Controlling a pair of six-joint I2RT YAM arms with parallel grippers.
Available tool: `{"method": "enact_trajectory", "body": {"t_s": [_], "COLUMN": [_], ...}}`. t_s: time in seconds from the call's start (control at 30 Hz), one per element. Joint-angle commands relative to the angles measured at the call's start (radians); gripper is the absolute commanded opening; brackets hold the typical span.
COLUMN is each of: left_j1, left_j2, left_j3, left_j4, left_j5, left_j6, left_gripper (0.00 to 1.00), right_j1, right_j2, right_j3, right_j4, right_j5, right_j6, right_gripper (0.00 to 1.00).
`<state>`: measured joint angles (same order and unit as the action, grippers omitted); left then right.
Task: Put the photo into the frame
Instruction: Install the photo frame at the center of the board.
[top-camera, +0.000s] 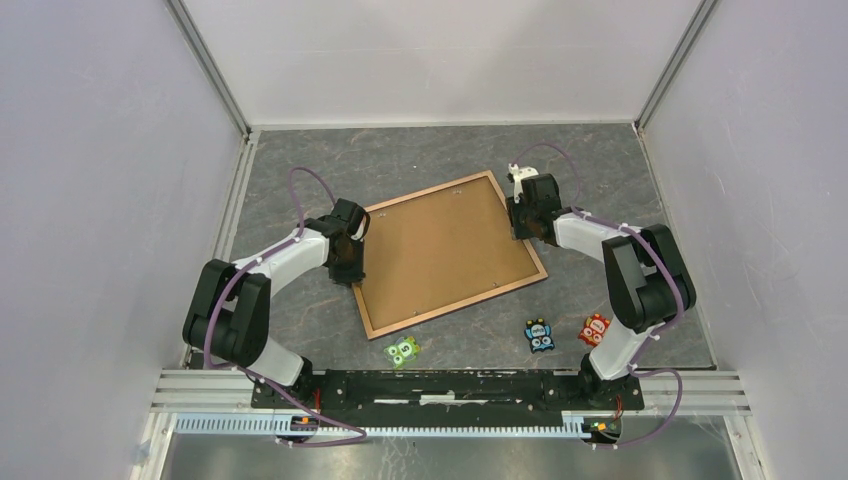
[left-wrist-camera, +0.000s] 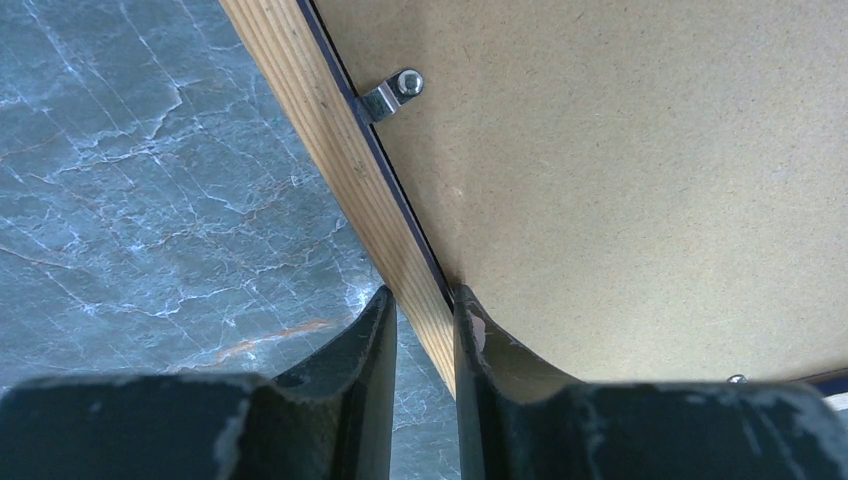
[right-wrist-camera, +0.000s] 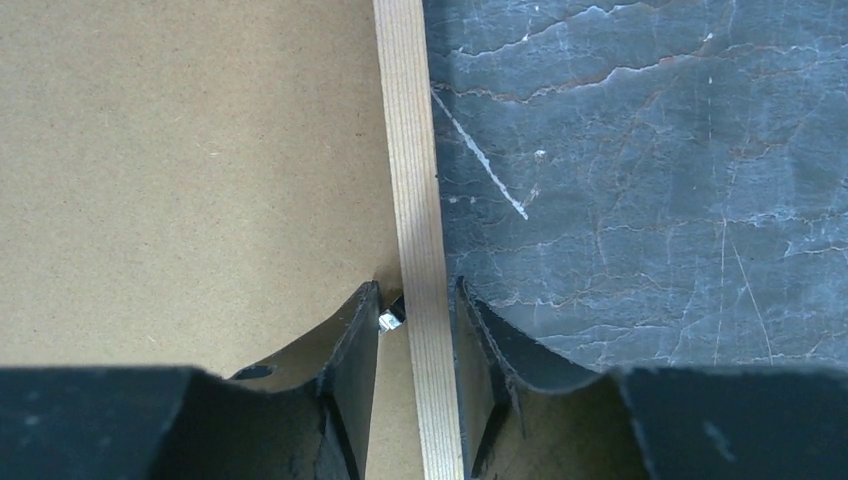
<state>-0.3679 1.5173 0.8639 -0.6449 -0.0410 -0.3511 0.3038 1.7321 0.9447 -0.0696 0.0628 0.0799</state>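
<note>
a robot lab, set up as a closed test cell. plain pale walls (top-camera: 100, 200) box in a table (top-camera: 440, 160) with a grey marble-look top. bare aluminium rails (top-camera: 200, 385) run along its near edge, where a left arm (top-camera: 290, 255) and a right arm (top-camera: 600, 235) with loose purple cables (top-camera: 300, 185) are bolted.

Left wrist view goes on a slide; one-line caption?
Left gripper straddling the light wooden rail of the frame, between marbled table and brown backing board, metal clip beyond.
</note>
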Motion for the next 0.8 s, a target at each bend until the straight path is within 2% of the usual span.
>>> {"method": "enact_trajectory", "body": {"t_s": [0.0, 0.1, 0.2, 0.43, 0.57, 0.67, 0.77], "left_j1": [-0.002, 0.005, 0.008, 0.028, 0.129, 0.200, 0.220], "left_j2": [-0.027, -0.041, -0.044, -0.014, 0.048, 0.155, 0.279], "left_j3": [0.027, 0.021, 0.020, 0.035, 0.085, 0.163, 0.256], "left_j4": [0.007, 0.013, 0.018, 0.027, 0.020, 0.019, -0.010], "left_j5": [0.005, -0.015, -0.015, -0.012, -0.001, 0.080, 0.120], "left_j6": [0.020, 0.016, 0.010, 0.006, -0.044, -0.086, -0.121], "left_gripper": [0.02, 0.02, 0.02, 0.02, 0.03, 0.02, 0.02], "right_j1": [0.007, 0.016, 0.018, 0.019, 0.018, 0.017, 0.017], "right_j2": [-0.035, -0.032, -0.027, -0.035, -0.045, -0.040, -0.033], "right_j3": [0.007, 0.010, 0.016, 0.008, -0.018, -0.023, -0.019], "right_j4": [-0.070, -0.069, -0.074, -0.053, -0.008, 0.010, 0.010], "right_j5": [0.028, 0.053, 0.049, -0.035, -0.152, -0.170, -0.169], "right_j6": [-0.031, -0.034, -0.036, -0.034, -0.017, -0.011, -0.008], "right_gripper": [0.30, 0.15, 0.08, 0.02, 0.00, 0.00, 0.00]}}
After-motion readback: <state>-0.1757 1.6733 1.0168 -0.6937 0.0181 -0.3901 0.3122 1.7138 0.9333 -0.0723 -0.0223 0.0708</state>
